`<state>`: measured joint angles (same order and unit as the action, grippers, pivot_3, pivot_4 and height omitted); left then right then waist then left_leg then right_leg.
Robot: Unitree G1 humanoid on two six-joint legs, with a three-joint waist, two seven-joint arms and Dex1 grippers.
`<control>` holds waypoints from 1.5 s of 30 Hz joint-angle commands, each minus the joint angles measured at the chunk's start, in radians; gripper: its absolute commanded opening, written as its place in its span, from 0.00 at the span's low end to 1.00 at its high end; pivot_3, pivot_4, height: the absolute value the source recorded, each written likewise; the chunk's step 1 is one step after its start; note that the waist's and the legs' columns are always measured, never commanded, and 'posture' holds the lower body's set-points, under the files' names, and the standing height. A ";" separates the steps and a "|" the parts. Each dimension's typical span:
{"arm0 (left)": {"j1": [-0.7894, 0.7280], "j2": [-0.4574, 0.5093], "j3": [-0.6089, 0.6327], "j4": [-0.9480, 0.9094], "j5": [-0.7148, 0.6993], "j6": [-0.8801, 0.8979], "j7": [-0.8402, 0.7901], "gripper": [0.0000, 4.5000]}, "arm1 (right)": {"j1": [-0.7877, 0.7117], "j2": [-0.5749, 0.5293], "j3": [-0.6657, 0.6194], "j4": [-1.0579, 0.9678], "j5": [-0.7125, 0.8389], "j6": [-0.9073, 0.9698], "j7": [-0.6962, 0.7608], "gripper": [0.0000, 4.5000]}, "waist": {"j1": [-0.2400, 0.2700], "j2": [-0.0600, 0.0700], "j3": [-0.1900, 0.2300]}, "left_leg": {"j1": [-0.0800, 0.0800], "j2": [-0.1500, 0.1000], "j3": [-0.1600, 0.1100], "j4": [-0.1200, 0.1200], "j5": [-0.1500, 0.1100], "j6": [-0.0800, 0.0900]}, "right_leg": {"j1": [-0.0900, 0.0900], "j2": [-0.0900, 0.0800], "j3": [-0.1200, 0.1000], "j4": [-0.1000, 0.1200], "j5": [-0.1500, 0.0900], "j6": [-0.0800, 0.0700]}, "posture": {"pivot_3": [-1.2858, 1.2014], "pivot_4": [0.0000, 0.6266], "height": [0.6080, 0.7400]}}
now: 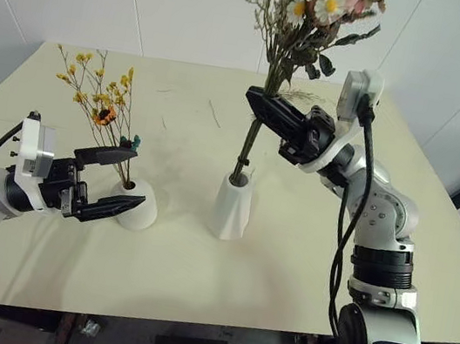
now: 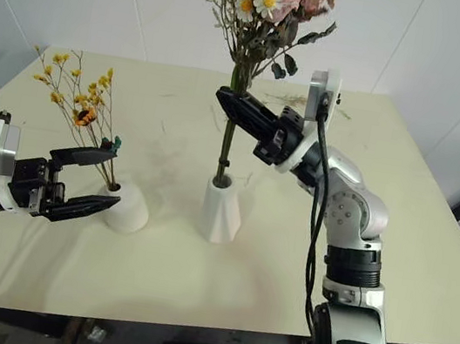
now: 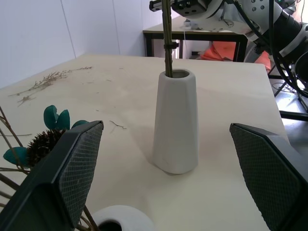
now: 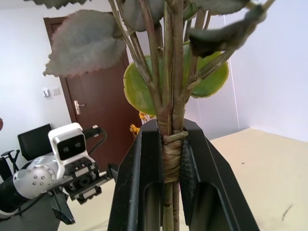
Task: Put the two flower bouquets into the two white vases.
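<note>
The fuller bouquet (image 1: 314, 14) of pink roses and white daisies stands upright, its stem ends inside the mouth of the taller white vase (image 1: 232, 207). My right gripper (image 1: 260, 105) is shut on its bound stems (image 4: 171, 159) well above the vase. The sparse yellow-blossom bouquet (image 1: 100, 102) stands in the short squat vase (image 1: 134, 203) at the left. My left gripper (image 1: 114, 179) is open, its fingers (image 3: 72, 168) either side of that squat vase's top without touching the stems.
The vases stand on a cream table (image 1: 194, 281). Loose dried twigs (image 3: 48, 79) lie scattered toward its far side. The table's front edge runs just ahead of my arms; a white wall lies behind.
</note>
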<state>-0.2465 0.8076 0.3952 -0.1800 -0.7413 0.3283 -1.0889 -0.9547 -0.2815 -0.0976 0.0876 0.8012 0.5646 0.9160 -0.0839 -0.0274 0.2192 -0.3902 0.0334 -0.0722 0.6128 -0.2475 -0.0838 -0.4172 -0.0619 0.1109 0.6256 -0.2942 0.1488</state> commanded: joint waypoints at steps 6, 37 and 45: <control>0.007 -0.001 0.041 -0.026 -0.017 -0.014 0.009 1.00 | 0.046 -0.009 0.021 -0.029 -0.036 -0.030 0.057 0.03 | 0.000 0.000 0.000 | 0.000 0.000 0.000 0.000 0.000 0.000 | 0.000 0.000 0.000 0.000 0.000 0.000 | 0.52 0.24 1.00; 0.020 0.012 0.086 -0.029 -0.014 -0.013 0.011 1.00 | 0.172 -0.201 0.041 -0.029 -0.185 -0.187 0.227 0.75 | -0.003 0.000 0.000 | 0.000 0.000 0.000 0.000 0.000 0.000 | 0.000 0.000 0.000 -0.001 0.000 0.000 | 0.52 0.24 1.00; 0.006 0.011 0.076 -0.014 -0.006 -0.017 0.002 1.00 | 0.203 -0.236 0.039 -0.077 -0.184 -0.168 0.242 0.75 | 0.002 0.000 0.000 | 0.000 0.000 0.000 0.000 0.000 0.000 | 0.000 0.000 0.000 0.000 0.000 0.000 | 0.52 0.24 1.00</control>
<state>-0.2332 0.8054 0.4522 -0.1837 -0.7421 0.3265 -1.0803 -0.7596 -0.4900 -0.0362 0.0412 0.6034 0.3942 1.1461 -0.0814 -0.0276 0.2192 -0.3900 0.0334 -0.0718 0.6131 -0.2476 -0.0838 -0.4168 -0.0619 0.1112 0.6249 -0.2942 0.1489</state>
